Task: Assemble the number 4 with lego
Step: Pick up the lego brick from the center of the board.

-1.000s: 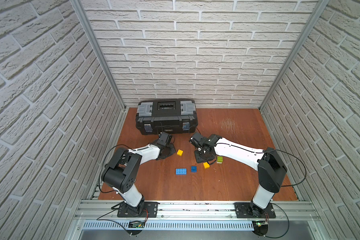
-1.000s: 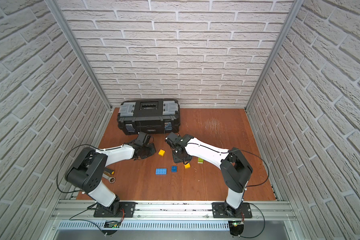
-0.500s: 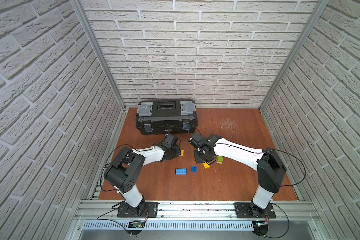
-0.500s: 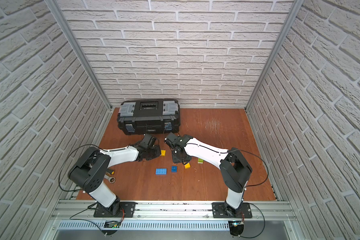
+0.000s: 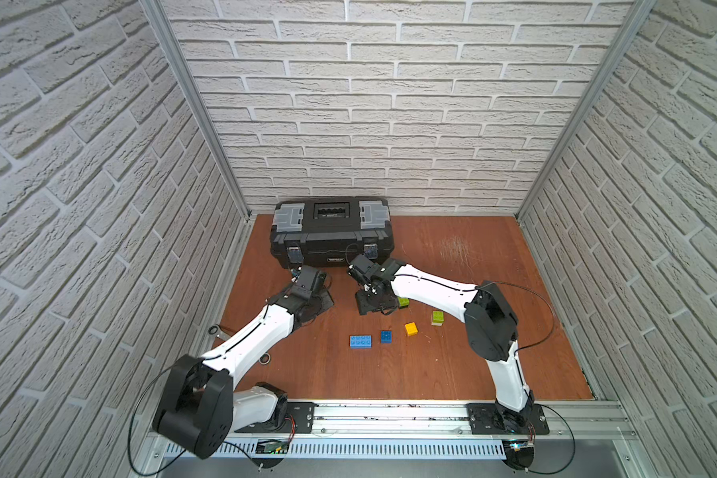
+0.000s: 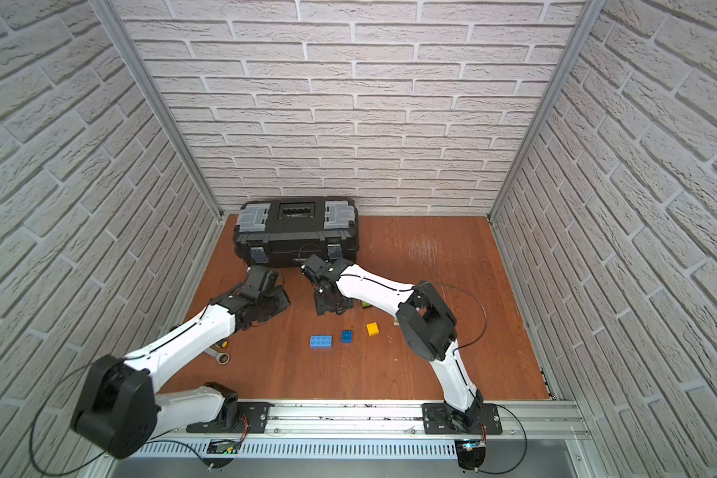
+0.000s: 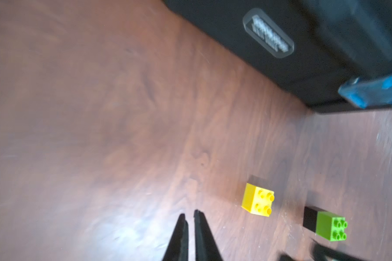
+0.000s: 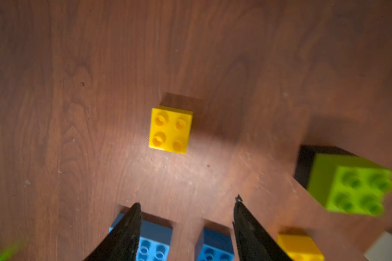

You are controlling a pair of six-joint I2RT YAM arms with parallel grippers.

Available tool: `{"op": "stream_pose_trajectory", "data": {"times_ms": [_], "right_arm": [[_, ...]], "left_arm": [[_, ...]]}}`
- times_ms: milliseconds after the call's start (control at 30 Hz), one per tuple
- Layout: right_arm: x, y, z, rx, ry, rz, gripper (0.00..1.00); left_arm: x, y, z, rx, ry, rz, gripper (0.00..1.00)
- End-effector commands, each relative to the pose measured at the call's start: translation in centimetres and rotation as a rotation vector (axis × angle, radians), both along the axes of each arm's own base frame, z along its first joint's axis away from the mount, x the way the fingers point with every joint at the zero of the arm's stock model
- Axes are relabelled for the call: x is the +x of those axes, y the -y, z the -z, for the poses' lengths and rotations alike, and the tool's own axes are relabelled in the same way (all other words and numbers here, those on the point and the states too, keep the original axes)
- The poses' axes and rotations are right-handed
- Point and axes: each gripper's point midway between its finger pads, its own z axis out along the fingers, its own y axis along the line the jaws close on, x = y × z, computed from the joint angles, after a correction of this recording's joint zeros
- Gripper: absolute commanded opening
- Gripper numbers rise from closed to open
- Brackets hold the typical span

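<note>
My toolbox (image 5: 331, 231) badge (image 7: 268, 33) is too blurred to read. Loose lego on the floor: two blue (image 5: 360, 341), two yellow (image 8: 170, 130), two green (image 5: 437, 317). Left gripper (image 7: 189, 217) nearly closed, empty; right gripper (image 8: 187, 204) parted, empty.

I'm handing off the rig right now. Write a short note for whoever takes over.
Left gripper: jaws barely apart, empty, over bare wooden floor.
Right gripper: open, empty, near a loose yellow studded plastic brick.
Other bricks, all apart: lime green brick joined to black brick; lime green brick on white brick; second yellow brick; small blue brick; longer blue brick.
Done: two pairs joined.
Left: build the 4 from everything.
</note>
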Motion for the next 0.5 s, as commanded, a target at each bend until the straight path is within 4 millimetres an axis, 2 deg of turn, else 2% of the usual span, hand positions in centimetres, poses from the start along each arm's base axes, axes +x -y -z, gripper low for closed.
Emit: {"op": "stream_pose_trajectory", "data": {"times_ms": [0, 233, 467], "right_arm": [[0.9, -1.6, 0.3, 0.015, 0.011, -0.039, 0.66], [2.3, -2.8, 2.6, -0.033, -0.011, -0.036, 0.60], [3.2, -2.2, 3.5, -0.105, 0.004, -0.027, 0.50]], "left_arm": [[-3.2, -2.7, 1.6, 0.054, -0.097, -0.033, 0.19], [-4.9, -3.3, 3.0, 0.020, -0.131, -0.047, 0.21], [-4.9, -2.9, 3.6, 0.004, -0.145, -0.028, 0.21]]}}
